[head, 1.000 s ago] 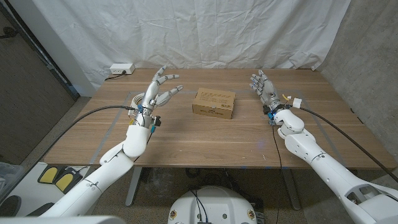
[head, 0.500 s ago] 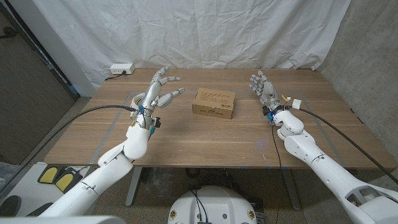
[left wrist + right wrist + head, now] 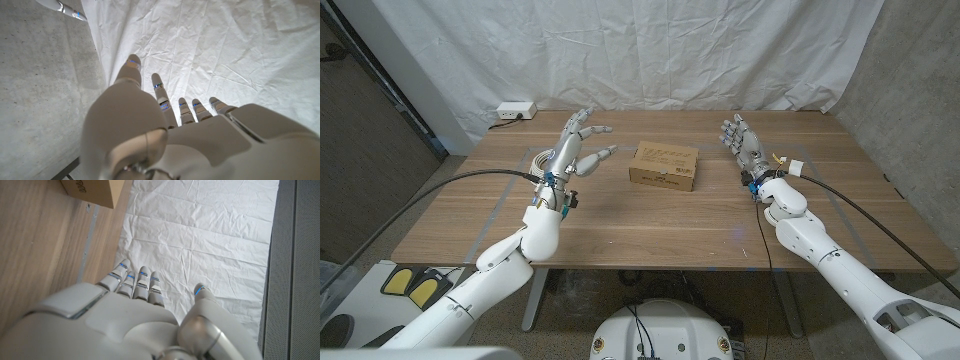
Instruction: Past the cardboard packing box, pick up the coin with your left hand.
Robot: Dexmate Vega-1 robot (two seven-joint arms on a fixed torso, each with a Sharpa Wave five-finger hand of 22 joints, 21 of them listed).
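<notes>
A small cardboard packing box point(image 3: 664, 165) with printed text on its lid lies mid-table, and its corner point(image 3: 95, 190) shows in the right wrist view. My left hand point(image 3: 575, 147) hovers above the table to the box's left, open, with its fingers spread and pointing toward the far edge. In the left wrist view that hand point(image 3: 165, 135) holds nothing and faces the white curtain. My right hand point(image 3: 744, 142) stands to the right of the box, open, fingers straight and close together. It point(image 3: 135, 320) holds nothing. The box hides the strip of table just behind it.
A white power strip point(image 3: 513, 111) sits at the table's back left corner. A coil of pale cable point(image 3: 536, 160) lies under my left wrist. Small white and yellow items point(image 3: 792, 161) are on the cable at my right wrist. The wooden table point(image 3: 650, 220) is bare toward me.
My left hand has stayed at about the same height and reached slightly farther toward the back of the table, staying open. The right hand and the box have not moved.
</notes>
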